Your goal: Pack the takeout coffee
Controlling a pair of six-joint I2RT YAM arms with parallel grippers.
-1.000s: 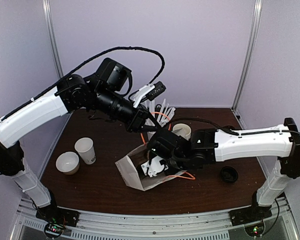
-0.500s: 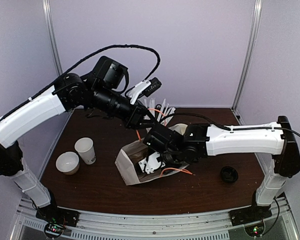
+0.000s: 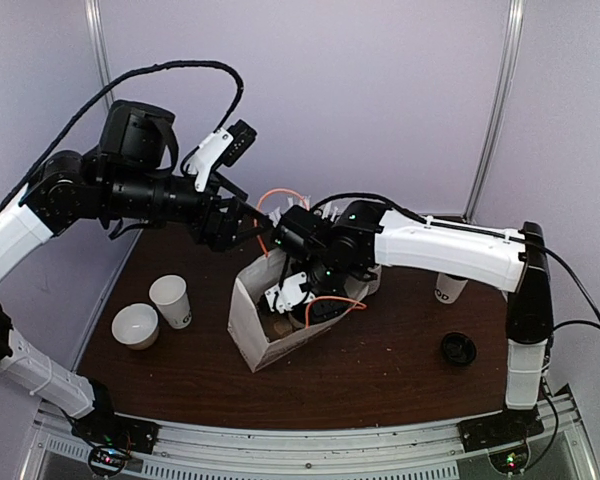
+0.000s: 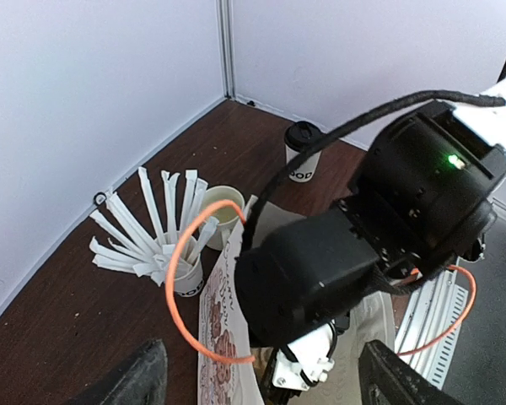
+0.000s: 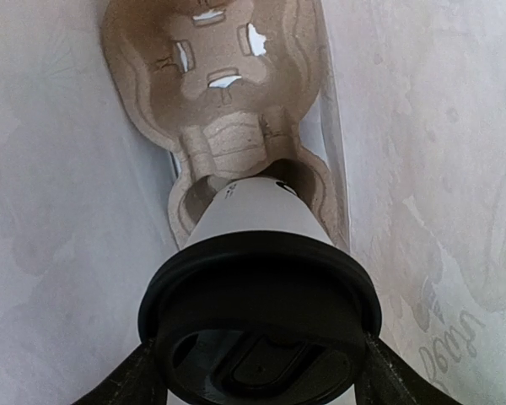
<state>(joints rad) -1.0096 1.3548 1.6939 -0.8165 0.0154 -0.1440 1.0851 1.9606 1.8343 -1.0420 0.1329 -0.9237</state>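
My right gripper [image 5: 257, 381] is down inside the white paper bag [image 3: 245, 322], shut on a white takeout coffee cup [image 5: 257, 224] at the sides of its black lid [image 5: 261, 312]. The cup's base rests in a pocket of the brown pulp carrier [image 5: 219, 93] on the bag's floor. In the top view that arm's wrist [image 3: 305, 240] covers the bag's mouth. A second lidded coffee cup [image 3: 450, 288] [image 4: 302, 153] stands upright on the table behind the right arm. My left gripper [image 3: 248, 228] [image 4: 261, 390] hovers open above the bag's left rim, holding nothing.
The bag's orange loop handles [image 3: 280, 197] [image 4: 175, 291] are held by neither gripper. A cup full of white sticks [image 4: 179, 263] and a cream mug [image 4: 222, 211] stand behind the bag. At the left are an open paper cup [image 3: 170, 300] and a cream bowl [image 3: 135, 325]. A loose black lid [image 3: 458, 348] lies at the right.
My left gripper has opened, let go of the orange handle and drawn back to the left. The right arm has swung further back and the bag now stands more upright.
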